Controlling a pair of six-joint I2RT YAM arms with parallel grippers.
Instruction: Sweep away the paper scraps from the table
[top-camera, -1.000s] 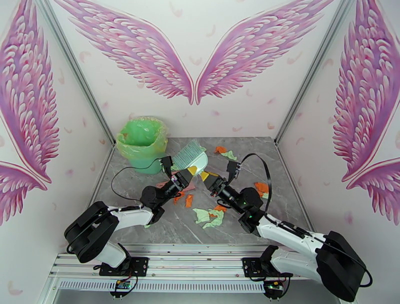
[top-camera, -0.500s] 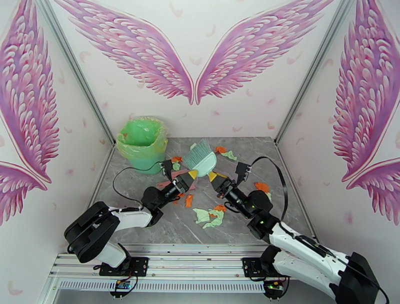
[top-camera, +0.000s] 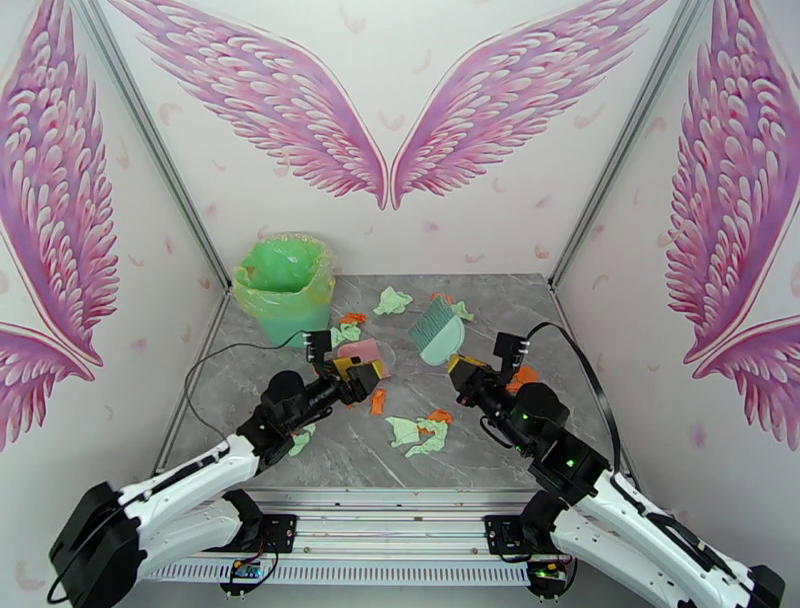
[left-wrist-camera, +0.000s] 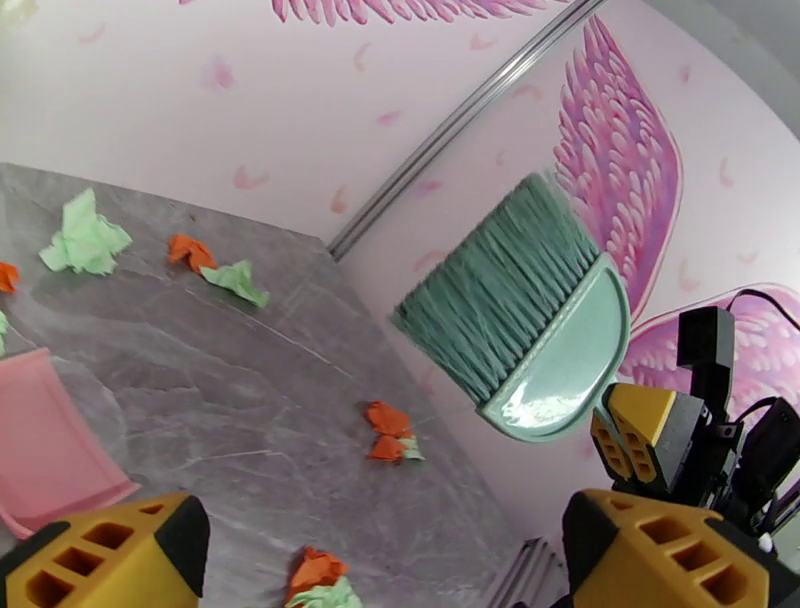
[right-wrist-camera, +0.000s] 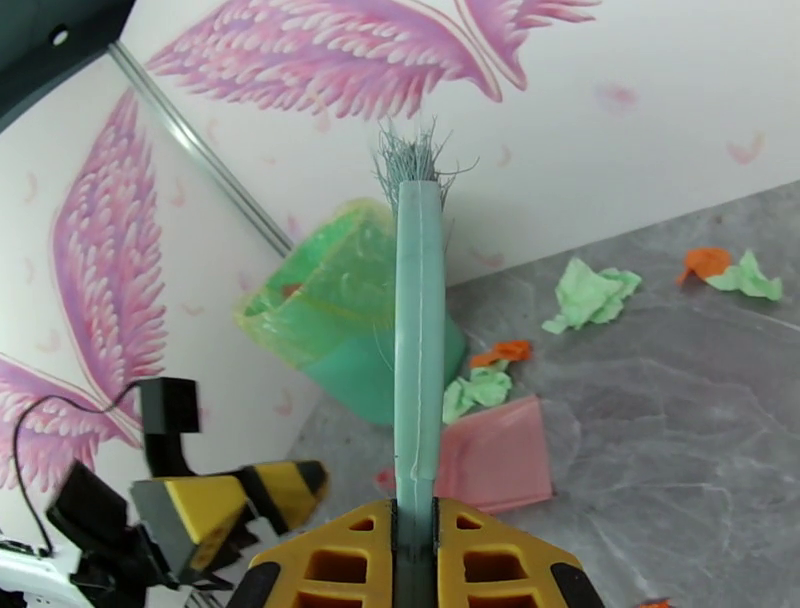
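Pale green and orange paper scraps lie scattered on the grey table (top-camera: 250, 400): a green one (top-camera: 393, 299) at the back, an orange one (top-camera: 377, 402), a green-and-orange heap (top-camera: 418, 432) in the middle, and an orange one (top-camera: 520, 377) by the right arm. My right gripper (top-camera: 462, 362) is shut on the handle of a teal brush (top-camera: 437, 330), bristles pointing away and held above the table. In the right wrist view the brush (right-wrist-camera: 418, 330) stands edge-on. My left gripper (top-camera: 352, 368) is open and holds nothing. The pink dustpan (top-camera: 362, 352) lies flat just beyond it.
A teal bin with a green liner (top-camera: 285, 285) stands at the table's back left corner. Scraps (left-wrist-camera: 85, 235) (left-wrist-camera: 388, 432) dot the far and right side. Pink winged walls close in the table on three sides. A black cable trails from each wrist.
My left gripper has opened and drawn back toward the near left, away from the brush. My right gripper has carried the brush to the right, away from the dustpan.
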